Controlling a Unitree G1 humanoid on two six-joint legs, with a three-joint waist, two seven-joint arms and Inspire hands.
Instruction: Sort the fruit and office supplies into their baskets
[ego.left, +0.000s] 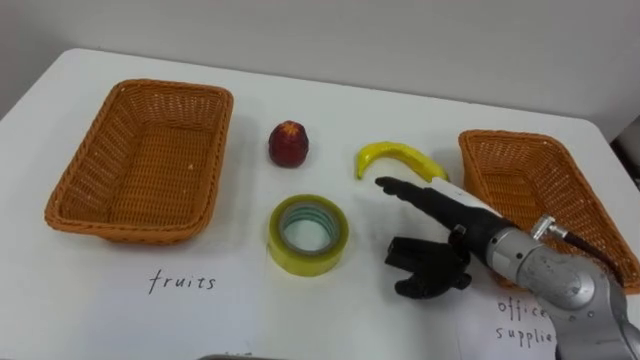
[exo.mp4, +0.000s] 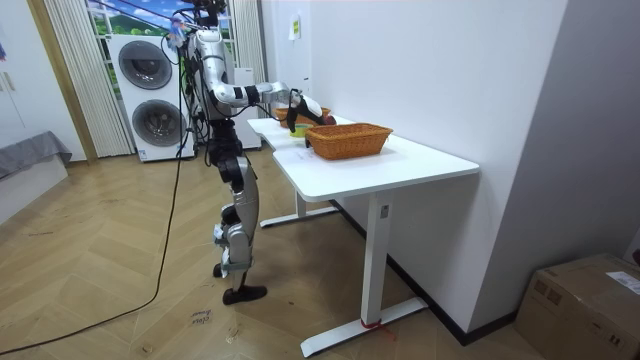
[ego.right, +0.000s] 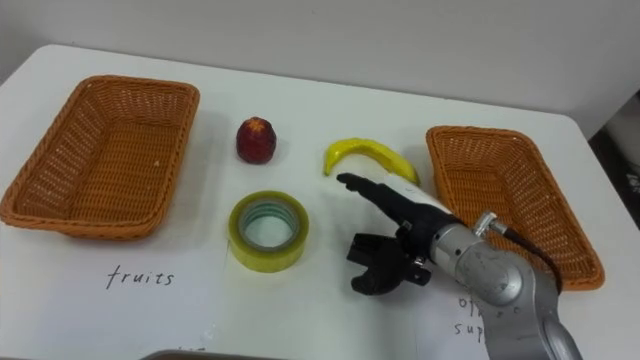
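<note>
A yellow banana (ego.left: 398, 158) lies on the white table (ego.left: 340, 310) just left of the right wicker basket (ego.left: 478, 172), which holds nothing. A red fruit (ego.left: 288, 143) stands near the table's middle, beside the left wicker basket (ego.left: 85, 165), also with nothing in it and marked "fruits" in handwriting. A roll of yellow tape (ego.left: 308, 234) lies flat in front of the red fruit. My right hand (ego.left: 440, 235) hovers just in front of the banana, open, dark fingers stretched out straight and thumb bent, with nothing in it.
Handwritten labels sit on the table in front of each basket. In the room view I stand at the long side of the white table (exo.mp4: 400, 165), against a wall, with stacked washing machines (exo.mp4: 150, 85) behind me and bare wood floor around.
</note>
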